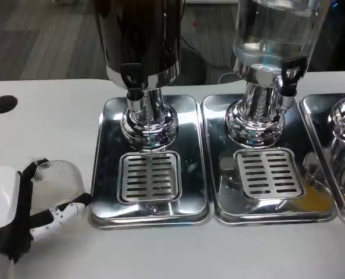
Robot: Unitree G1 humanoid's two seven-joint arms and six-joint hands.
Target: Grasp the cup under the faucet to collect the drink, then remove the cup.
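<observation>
The white table (56, 110) carries three polished steel drip trays side by side, each under a drink dispenser. The dark dispenser (139, 35) stands on the left tray (105, 174), its faucet (133, 81) above a slotted grate (149, 176). The clear dispenser (274, 32) stands on the middle tray (219, 192), with its own grate (269, 172); a yellowish spill (315, 200) is seen beside that grate. A third tray (317, 116) is cut off at the right edge.

The left hand (13, 215) is seen at the lower left, closed around the cup (59, 180), which is held upright just left of the left tray, not yet under any faucet.

The cup appears to be thin, clear plastic with a ribbed wall: it is judged light, easily crushed and somewhat slippery, and heavier and prone to spilling once filled. It is best held around the middle of the wall with modest pressure and kept upright.

The raised tray rim lies between the cup and the grate and would have to be cleared; the low faucet leaves limited room above. The right hand's state cannot be told.
</observation>
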